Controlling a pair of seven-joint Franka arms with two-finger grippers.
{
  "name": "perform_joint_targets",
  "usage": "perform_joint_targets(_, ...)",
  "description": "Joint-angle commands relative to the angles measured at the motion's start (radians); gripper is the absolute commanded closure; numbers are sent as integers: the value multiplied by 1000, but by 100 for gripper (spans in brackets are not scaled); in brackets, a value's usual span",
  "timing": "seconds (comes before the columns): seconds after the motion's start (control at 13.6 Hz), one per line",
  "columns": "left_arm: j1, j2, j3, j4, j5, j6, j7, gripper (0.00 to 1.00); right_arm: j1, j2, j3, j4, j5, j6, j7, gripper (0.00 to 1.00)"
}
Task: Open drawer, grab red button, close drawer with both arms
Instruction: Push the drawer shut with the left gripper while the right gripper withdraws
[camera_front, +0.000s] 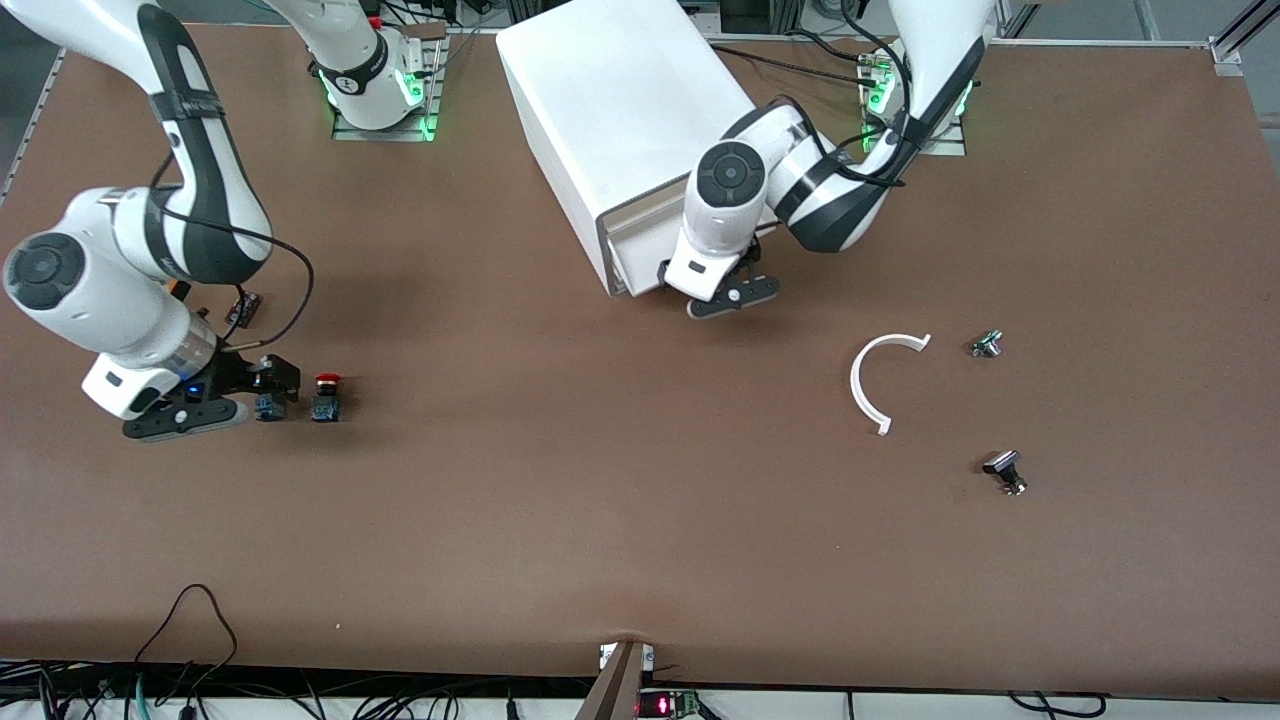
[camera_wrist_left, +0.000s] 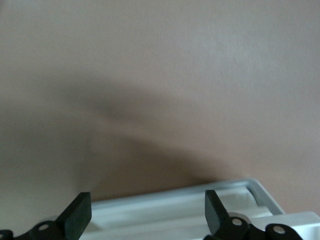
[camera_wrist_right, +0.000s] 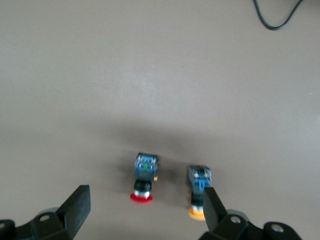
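Note:
The red-capped button (camera_front: 325, 398) lies on the brown table toward the right arm's end, free of any grip. In the right wrist view the button (camera_wrist_right: 143, 179) sits just ahead of the gap between the fingers. My right gripper (camera_front: 262, 392) (camera_wrist_right: 145, 200) is open and holds nothing. A like button with a yellow-orange cap (camera_wrist_right: 200, 194) lies by one fingertip. My left gripper (camera_front: 720, 285) (camera_wrist_left: 146, 204) is open at the front of the white cabinet (camera_front: 620, 110). The drawer's white rim (camera_wrist_left: 200, 199) shows under its fingers; how far out it stands I cannot tell.
A white curved strip (camera_front: 880, 375) and two small metal parts (camera_front: 987, 344) (camera_front: 1005, 470) lie toward the left arm's end. A small dark part (camera_front: 245, 308) sits by the right arm. A black cable (camera_front: 190, 610) loops at the table edge nearest the camera.

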Motion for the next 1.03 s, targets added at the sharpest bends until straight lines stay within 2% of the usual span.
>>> perform_joint_targets(0.0, 16, -40, -35, -33, -25, -49, -9, 0, -6, -46, 9, 85, 11, -178, 46, 0)
perform_joint_targets(0.15, 16, -38, -64, -28, -25, -67, -9, 0, -6, -79, 15, 127, 11, -297, 103, 0)
perform_joint_targets(0.37, 8, -29, -81, -31, -26, -71, -8, 0, -5, -137, 23, 168, 11, -401, 117, 0)
perform_joint_targets(0.73, 16, -26, -80, -25, -26, -71, 10, 0, -5, -149, 29, 333, 14, -627, 121, 0)
perform_joint_targets(0.95, 52, -35, -78, 4, -23, -71, 12, 0, -6, -206, 23, 324, 16, -677, 124, 0)
